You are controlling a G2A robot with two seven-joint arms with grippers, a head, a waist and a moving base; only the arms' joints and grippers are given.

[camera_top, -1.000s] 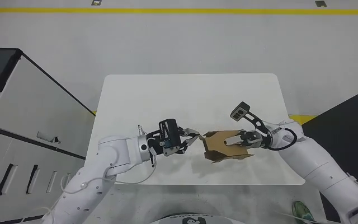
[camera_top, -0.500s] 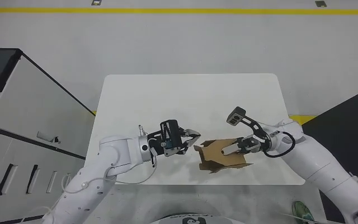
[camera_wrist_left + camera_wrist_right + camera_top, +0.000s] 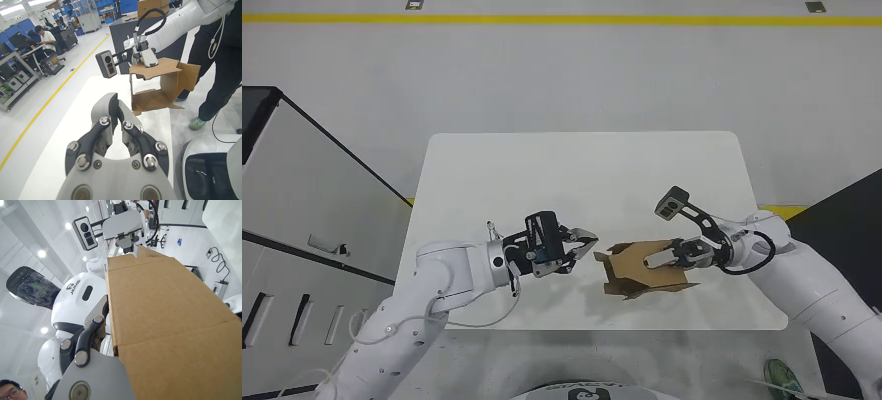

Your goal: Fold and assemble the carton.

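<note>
The right gripper (image 3: 654, 262) clamps the top panel of the carton (image 3: 634, 275). Its open end faces the left gripper (image 3: 118, 108), clenched empty, nearby over the table (image 3: 542, 180).

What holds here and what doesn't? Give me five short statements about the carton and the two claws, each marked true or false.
1. The right claw grips the upper panel of the carton. True.
2. The left claw holds a flap of the carton. False: it holds nothing and is apart from the carton.
3. The carton lies on the table as a flat sheet. False: it is opened into a box shape.
4. The end of the carton facing the left claw is open. True.
5. The carton is on the half of the table nearer the robot. True.
</note>
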